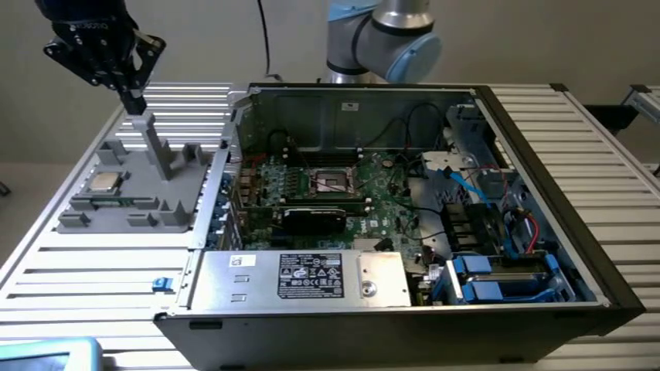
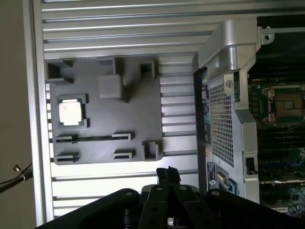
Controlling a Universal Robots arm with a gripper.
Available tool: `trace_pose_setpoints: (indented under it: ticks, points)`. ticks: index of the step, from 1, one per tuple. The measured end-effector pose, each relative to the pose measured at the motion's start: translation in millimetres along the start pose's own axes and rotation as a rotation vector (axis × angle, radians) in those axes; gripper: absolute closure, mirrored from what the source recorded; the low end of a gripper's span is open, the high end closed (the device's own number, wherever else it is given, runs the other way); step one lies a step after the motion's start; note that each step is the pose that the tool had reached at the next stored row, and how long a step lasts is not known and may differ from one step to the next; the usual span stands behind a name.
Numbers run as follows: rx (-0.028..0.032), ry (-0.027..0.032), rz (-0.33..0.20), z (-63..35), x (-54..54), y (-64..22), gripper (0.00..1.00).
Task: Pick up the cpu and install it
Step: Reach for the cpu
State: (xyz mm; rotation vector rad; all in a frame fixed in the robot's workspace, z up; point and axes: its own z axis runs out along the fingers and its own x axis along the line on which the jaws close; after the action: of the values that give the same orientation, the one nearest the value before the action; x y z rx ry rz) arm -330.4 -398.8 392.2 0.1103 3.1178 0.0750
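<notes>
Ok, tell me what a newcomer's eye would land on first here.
The open computer case dominates the exterior view's centre and right, with its motherboard socket empty in the middle. On the exterior view's left, a grey tray holds the silvery cpu in a pocket. The black gripper hangs shut and empty, high up near that tray.

cpu (image 1: 104, 182) shiny metal top; holder tray (image 1: 154, 193) matt grey plastic; worktop (image 1: 103, 270) ribbed metal; computer case (image 1: 341, 124) bare sheet metal

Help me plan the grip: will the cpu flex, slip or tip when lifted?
The cpu looks flat and metal-topped: probably stiff, light. Its smooth top may slip. Lying flat in the grey holder, it likely won't tip.
</notes>
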Motion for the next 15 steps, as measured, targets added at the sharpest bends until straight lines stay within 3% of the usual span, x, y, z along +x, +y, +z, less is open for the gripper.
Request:
trace_pose_setpoints:
  ticks: [7,15]
  points:
    - [0.0,0.0001,0.0,-0.6,31.1,-1.0,0.89]
    - [0.0011,0.0002,-0.002,1.2,54.8,17.3,0.89]
